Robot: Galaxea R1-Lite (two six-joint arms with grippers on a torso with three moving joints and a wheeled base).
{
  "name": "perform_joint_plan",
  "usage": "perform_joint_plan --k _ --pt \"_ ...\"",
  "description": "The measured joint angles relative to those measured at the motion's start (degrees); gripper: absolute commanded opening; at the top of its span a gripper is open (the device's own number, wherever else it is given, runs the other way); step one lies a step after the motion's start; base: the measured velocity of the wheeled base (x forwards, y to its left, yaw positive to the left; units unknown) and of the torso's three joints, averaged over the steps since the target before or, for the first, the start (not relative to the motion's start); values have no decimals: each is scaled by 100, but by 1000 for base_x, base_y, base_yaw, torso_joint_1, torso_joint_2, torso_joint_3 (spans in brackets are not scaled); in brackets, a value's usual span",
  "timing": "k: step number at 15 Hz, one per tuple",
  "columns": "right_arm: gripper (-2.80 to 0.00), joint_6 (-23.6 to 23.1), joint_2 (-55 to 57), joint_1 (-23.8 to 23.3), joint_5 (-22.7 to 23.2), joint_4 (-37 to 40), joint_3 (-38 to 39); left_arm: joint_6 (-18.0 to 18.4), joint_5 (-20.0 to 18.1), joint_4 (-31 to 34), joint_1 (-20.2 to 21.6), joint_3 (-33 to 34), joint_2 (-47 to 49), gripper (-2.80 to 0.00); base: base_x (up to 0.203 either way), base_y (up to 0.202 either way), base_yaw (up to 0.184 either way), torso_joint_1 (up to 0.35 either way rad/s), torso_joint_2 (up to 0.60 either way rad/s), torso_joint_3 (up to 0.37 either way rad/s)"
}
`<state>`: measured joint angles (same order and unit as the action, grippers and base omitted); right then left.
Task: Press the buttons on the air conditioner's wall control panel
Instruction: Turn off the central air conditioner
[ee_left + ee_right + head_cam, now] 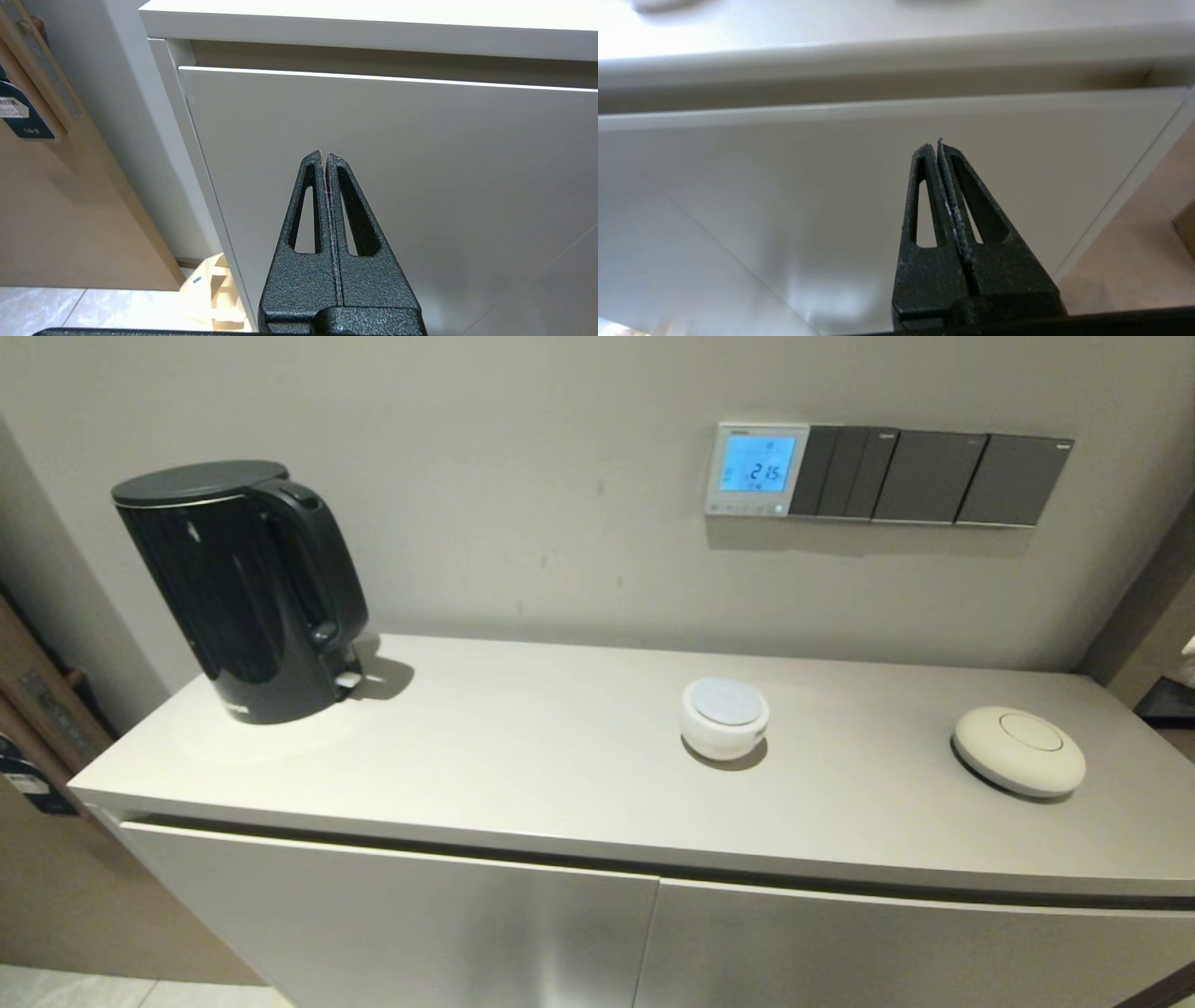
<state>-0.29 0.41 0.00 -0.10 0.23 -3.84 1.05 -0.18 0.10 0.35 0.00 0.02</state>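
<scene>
The air conditioner's wall control panel (pixel 756 469) is a small white-framed square on the wall above the cabinet, its screen glowing blue with digits. A row of tiny pale buttons (pixel 747 508) runs along its lower edge. Neither gripper shows in the head view. My left gripper (pixel 325 156) is shut and empty, low in front of the cabinet's left door. My right gripper (pixel 934 145) is shut and empty, low in front of the cabinet's right door, below the countertop edge.
Dark grey switch plates (pixel 929 476) adjoin the panel on its right. On the countertop (pixel 523 747) stand a black kettle (pixel 243 588) at the left, a small white round device (pixel 725 717) in the middle and a flat cream disc (pixel 1019 750) at the right.
</scene>
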Motion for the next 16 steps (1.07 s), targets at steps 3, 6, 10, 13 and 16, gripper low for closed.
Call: perform_joint_plan --k 3,6,10,13,16 --pt "-280 -11 271 0 0 -63 -464 -3 0 0 2 0 0 -280 0 0 0 0 0 0" --pt "-280 -12 777 0 0 -137 -1095 0 1 0 2 0 0 -280 0 0 0 0 0 0" --pt "-280 -26 1752 -47 -9 -559 -1807 0 0 0 0 0 0 -280 0 0 0 0 0 0" --pt "-280 -44 2710 -165 -15 -1051 -2221 0 2 0 0 0 0 -280 0 0 0 0 0 0" --pt "-280 -91 3627 -200 -17 -1617 -2515 -1 4 0 2 0 0 -280 0 0 0 0 0 0"
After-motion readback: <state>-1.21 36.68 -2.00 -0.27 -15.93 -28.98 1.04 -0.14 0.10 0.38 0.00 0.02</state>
